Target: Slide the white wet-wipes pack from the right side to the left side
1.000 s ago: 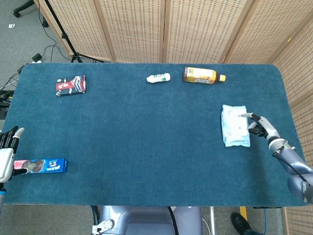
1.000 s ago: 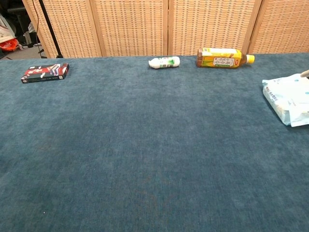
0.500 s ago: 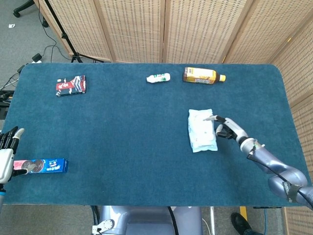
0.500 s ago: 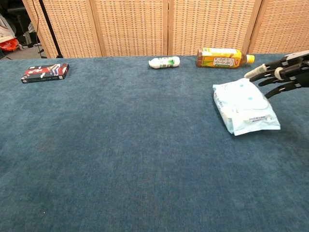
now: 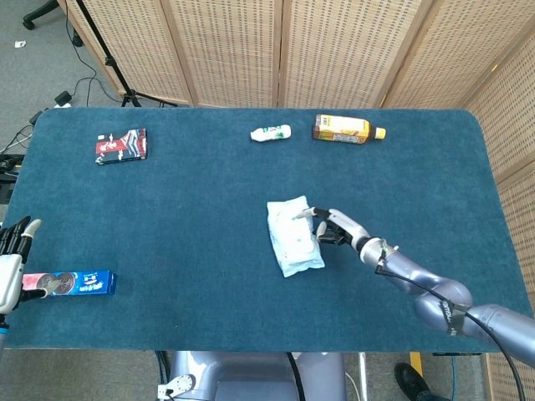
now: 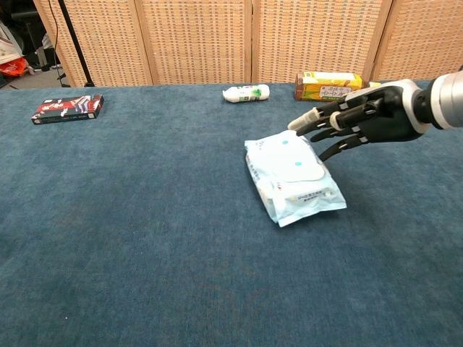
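The white wet-wipes pack [image 5: 292,236] [image 6: 291,176] lies flat near the middle of the blue table, slightly right of centre. My right hand [image 5: 333,226] [image 6: 358,118] is at the pack's right edge with its fingers spread apart, fingertips touching the pack's far right side. It grips nothing. My left hand [image 5: 12,251] rests at the table's left front edge, fingers apart, beside a blue cookie pack [image 5: 73,283]. The chest view does not show the left hand.
A yellow tea bottle [image 5: 346,129] [image 6: 328,85] and a small white bottle [image 5: 271,132] [image 6: 246,92] lie at the back. A red and black box [image 5: 121,145] [image 6: 67,108] sits at the back left. Wicker screens stand behind the table.
My right hand has pushed the wipes pack leftward from the right side to near the table's centre, the arm reaching further across. The left hand has not moved.
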You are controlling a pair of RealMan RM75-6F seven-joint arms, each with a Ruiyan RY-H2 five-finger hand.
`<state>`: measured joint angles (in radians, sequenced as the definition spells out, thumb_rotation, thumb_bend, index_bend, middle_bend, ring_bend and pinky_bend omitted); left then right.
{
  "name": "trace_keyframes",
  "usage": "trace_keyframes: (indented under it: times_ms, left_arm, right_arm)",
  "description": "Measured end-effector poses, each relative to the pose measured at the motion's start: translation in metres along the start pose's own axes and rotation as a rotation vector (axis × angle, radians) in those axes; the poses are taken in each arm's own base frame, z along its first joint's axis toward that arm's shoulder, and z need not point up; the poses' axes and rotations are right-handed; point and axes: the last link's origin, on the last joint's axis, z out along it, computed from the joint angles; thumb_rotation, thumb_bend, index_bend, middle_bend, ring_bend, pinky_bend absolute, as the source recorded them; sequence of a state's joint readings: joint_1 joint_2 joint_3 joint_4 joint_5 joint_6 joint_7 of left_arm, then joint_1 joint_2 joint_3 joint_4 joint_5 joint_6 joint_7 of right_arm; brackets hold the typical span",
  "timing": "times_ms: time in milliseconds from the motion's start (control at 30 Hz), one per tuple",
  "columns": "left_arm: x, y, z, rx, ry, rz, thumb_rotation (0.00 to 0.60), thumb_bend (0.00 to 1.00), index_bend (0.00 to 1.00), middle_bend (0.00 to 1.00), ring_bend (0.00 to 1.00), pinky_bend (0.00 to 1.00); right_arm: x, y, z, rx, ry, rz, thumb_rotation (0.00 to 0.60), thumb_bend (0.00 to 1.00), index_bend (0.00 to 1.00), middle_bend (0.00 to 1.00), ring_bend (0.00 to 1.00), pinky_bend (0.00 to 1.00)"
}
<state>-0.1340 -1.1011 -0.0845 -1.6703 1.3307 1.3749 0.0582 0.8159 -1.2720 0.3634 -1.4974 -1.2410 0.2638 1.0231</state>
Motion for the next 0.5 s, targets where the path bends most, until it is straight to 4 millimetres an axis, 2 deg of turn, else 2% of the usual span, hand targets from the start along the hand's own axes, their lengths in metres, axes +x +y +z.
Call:
trace_keyframes:
  times_ms: [267,500]
  left_arm:
    - [-0.001,0.000,-0.001,-0.001,-0.002,0.000,0.600,0.00,0.00,0.00,0.00,0.00]
    - [-0.001,-0.001,0.000,0.002,-0.004,0.000,0.600,0.00,0.00,0.00,0.00,0.00]
  right_arm:
    - [-0.031,-0.020,0.020,0.030,-0.059,0.028,0.600,1.00,0.23,0.11,0.00,0.22]
    - [-0.048,-0.036,0.031,0.042,-0.081,0.031,0.600,1.00,0.23,0.11,0.00,0.22]
